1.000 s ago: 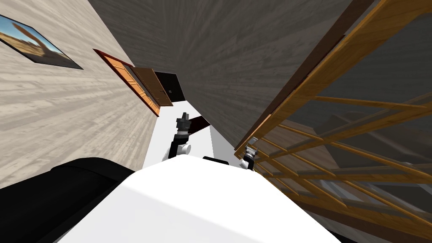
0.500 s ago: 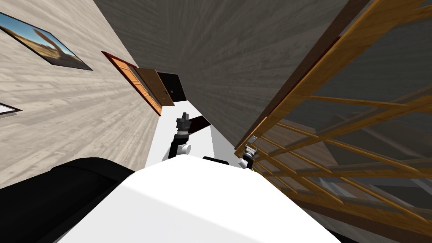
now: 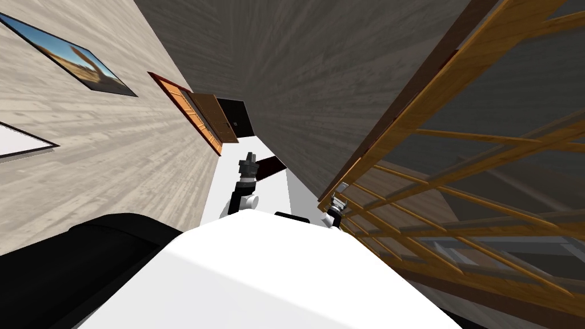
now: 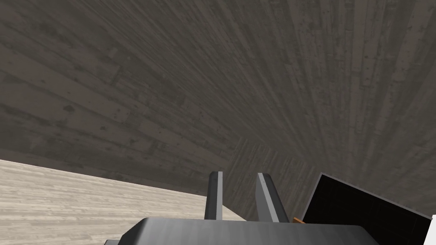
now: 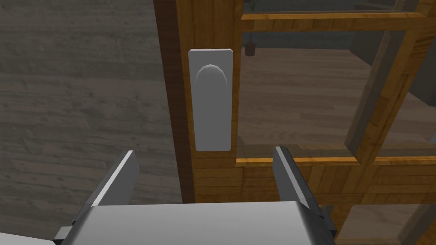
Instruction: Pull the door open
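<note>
While your right gripper point(image 5: 203, 151) gapes released before the grey handle plate point(image 5: 211, 110) on the door point(image 5: 208, 25), your left gripper point(image 4: 239, 175) is partly open and empty.

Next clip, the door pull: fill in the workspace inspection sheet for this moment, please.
Surface: white floor running between the walls.
Job's things: wooden lattice door with glass panes; grey handle plate with a rounded knob on the door's edge stile, not gripped.
Clutter: nothing seen.
Grippers: right gripper open, facing the plate's lower end, holding nothing; left gripper partly open, empty, held up ahead of my chest.
Cables: nothing seen.
Surroundings: dark wood-grain wall; pale wall with a framed picture; an orange door farther along, beside a black area.
</note>
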You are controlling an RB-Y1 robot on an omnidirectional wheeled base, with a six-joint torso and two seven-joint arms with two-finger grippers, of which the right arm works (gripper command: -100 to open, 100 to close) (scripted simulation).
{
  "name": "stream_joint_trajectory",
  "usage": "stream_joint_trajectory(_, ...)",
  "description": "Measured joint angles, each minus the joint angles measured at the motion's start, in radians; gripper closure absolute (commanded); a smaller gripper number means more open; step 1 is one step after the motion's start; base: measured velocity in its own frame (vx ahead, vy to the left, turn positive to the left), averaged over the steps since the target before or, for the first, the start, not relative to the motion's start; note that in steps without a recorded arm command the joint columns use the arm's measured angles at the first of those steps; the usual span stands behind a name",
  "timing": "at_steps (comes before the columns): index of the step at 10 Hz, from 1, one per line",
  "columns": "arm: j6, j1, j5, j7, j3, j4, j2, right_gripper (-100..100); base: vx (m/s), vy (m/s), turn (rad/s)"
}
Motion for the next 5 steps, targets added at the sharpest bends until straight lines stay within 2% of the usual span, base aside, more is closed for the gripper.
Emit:
stream_joint_trajectory(1,0.0,0.0,-0.001,-0.004,0.0,0.0,0.0,-100,0.088,0.01,0.013)
stream_joint_trajectory(2,-0.007,0.007,0.001,-0.018,0.003,0.01,-0.01,-100,0.176,0.005,0.013)
stream_joint_trajectory(3,-0.002,0.024,0.002,-0.032,0.005,-0.006,-0.021,-100,0.185,-0.007,0.014)
stream_joint_trajectory(5,0.0,0.034,0.003,-0.07,0.009,0.004,-0.054,-100,0.144,-0.005,0.01)
